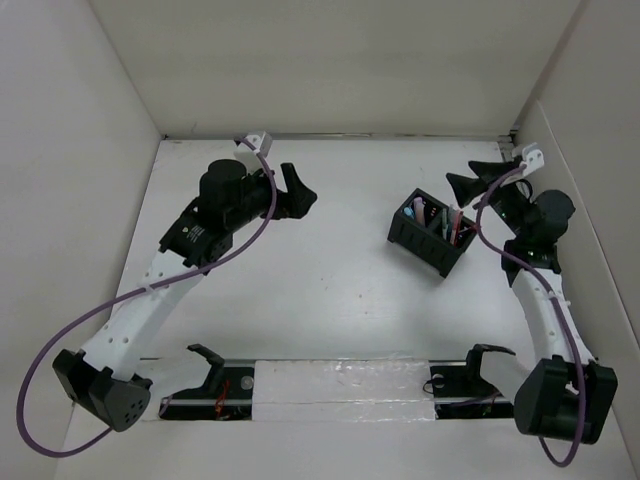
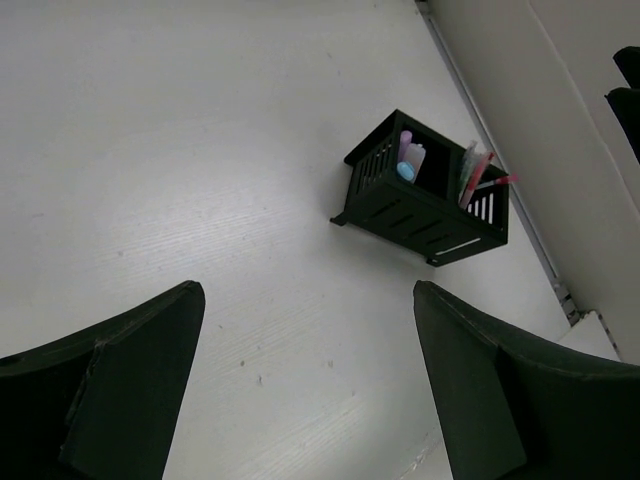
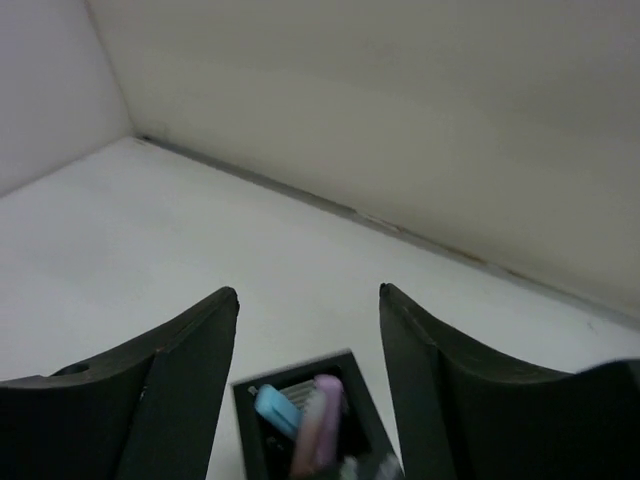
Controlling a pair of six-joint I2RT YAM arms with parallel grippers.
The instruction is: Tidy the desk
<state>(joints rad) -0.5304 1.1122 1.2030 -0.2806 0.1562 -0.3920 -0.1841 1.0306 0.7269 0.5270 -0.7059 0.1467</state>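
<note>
The desk (image 1: pixel 330 290) is a wide white tabletop with white panels round it. A small black compartmented box (image 1: pixel 432 233) stands on it right of centre, holding a pink and a blue item and some pens; it also shows in the left wrist view (image 2: pixel 425 195) and at the bottom of the right wrist view (image 3: pixel 305 420). My left gripper (image 1: pixel 300 192) is open and empty, hanging over bare desk at the back left (image 2: pixel 310 340). My right gripper (image 1: pixel 468 187) is open and empty, high above the desk, well clear of the box (image 3: pixel 308 300).
A strip of clear tape (image 1: pixel 340 380) runs along the near edge between two black mounts. White walls (image 1: pixel 340 60) close the back and both sides. A purple cable (image 1: pixel 60 345) loops off the left arm.
</note>
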